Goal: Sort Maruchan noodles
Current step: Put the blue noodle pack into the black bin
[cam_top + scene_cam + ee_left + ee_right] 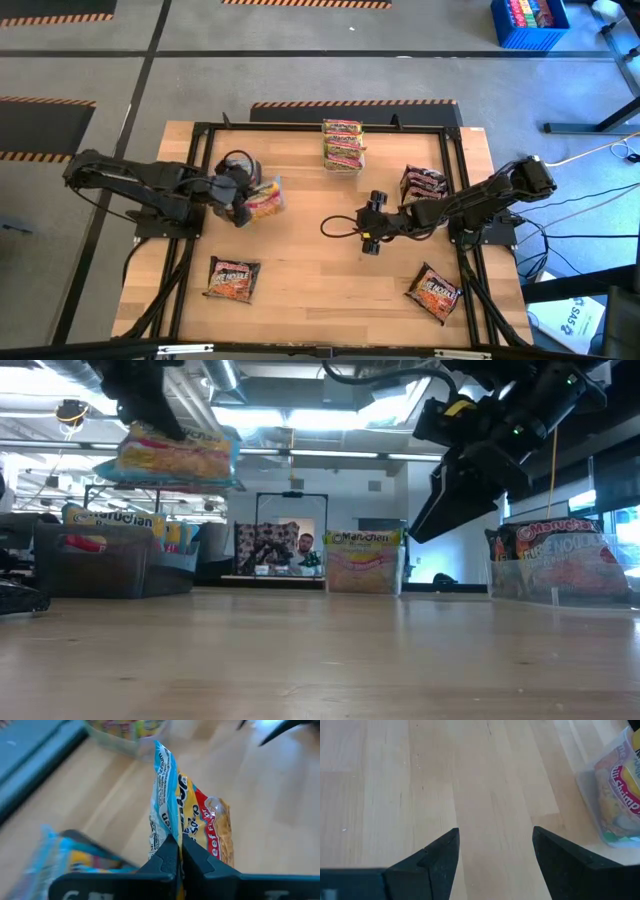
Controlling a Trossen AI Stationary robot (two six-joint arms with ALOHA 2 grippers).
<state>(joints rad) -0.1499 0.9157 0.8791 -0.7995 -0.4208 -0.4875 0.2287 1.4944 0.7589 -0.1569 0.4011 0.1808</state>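
**Q:** Where is the packet relative to the left gripper?

**A:** The left gripper [238,200], over the left side of the wooden table [300,270], has its fingers pressed together on the edge of a yellow packet with blue trim [264,197]. In the left wrist view the sealed edge of that packet [172,810] sits pinched between the two dark fingers [162,862]. The low view shows the packet [175,455] held well clear of the tabletop.

**Q:** And the right gripper?

**A:** The right gripper [372,228] hangs near the table's middle, fingers part open with only bare wood between them and nothing held, as its own wrist view [495,855] confirms.

**Q:** Where do the other noodles lie?

**A:** A yellow-green stack [342,144] sits at the far edge; a tub of dark packets stands just beside the right arm; two dark-and-orange packets lie near the front, one left [233,278] and one right [433,293].

**Q:** What is hard to make out?

**A:** A tub of packets stands under the left gripper, but the arm covers that spot from above. A blurred blue-and-yellow shape [60,855] beside the fingers is unclear. A clear tub [615,795] holding a packet is cut off at the frame's edge.
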